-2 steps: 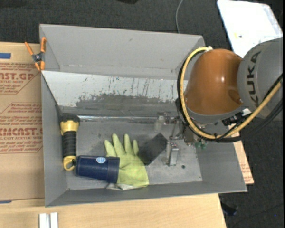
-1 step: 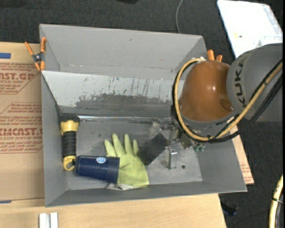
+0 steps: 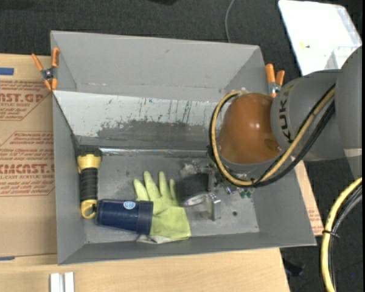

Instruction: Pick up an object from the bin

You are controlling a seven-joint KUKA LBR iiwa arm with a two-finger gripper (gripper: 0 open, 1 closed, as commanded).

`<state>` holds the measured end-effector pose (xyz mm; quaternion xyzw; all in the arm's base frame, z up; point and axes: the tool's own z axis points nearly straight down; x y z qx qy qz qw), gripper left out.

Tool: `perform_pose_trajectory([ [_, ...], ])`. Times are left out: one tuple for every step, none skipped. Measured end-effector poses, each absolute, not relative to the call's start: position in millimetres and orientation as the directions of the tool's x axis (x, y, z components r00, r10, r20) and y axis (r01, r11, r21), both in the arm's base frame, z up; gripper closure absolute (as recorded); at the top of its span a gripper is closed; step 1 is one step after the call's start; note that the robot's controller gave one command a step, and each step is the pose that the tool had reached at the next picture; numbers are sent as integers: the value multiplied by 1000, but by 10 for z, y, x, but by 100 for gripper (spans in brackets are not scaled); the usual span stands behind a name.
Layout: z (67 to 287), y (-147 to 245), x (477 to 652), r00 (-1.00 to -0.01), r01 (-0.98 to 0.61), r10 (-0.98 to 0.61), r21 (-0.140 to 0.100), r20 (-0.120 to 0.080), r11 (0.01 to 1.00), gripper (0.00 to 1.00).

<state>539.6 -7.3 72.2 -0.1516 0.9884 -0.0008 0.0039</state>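
Observation:
My gripper (image 3: 207, 204) is low over the bin floor in the right half, below the orange wrist cover. Its two metal fingers stand apart and open, with nothing between them. Just left of it lies a yellow-green rubber glove (image 3: 163, 207), flat, its fingers pointing toward the back wall; the gripper's black body is at the glove's right edge. A dark blue cylinder (image 3: 125, 215) with a round white label on its side lies on the glove's left part, near the front wall.
A yellow and black flashlight (image 3: 88, 184) lies along the left wall, end-on to the blue cylinder. The arm and its cables hang over the bin's right side. Bare floor lies right of the gripper and along the back wall.

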Motion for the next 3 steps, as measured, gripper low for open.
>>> perform_pose_trajectory([
  [1014, -3, 5381, -902, -432, -432, -5, -10, 902, 0],
  [725, -52, 5381, -949, -314, -314, -1, -7, 949, 0],
  [742, -48, 5352, -834, -551, -551, -13, -26, 834, 100],
])
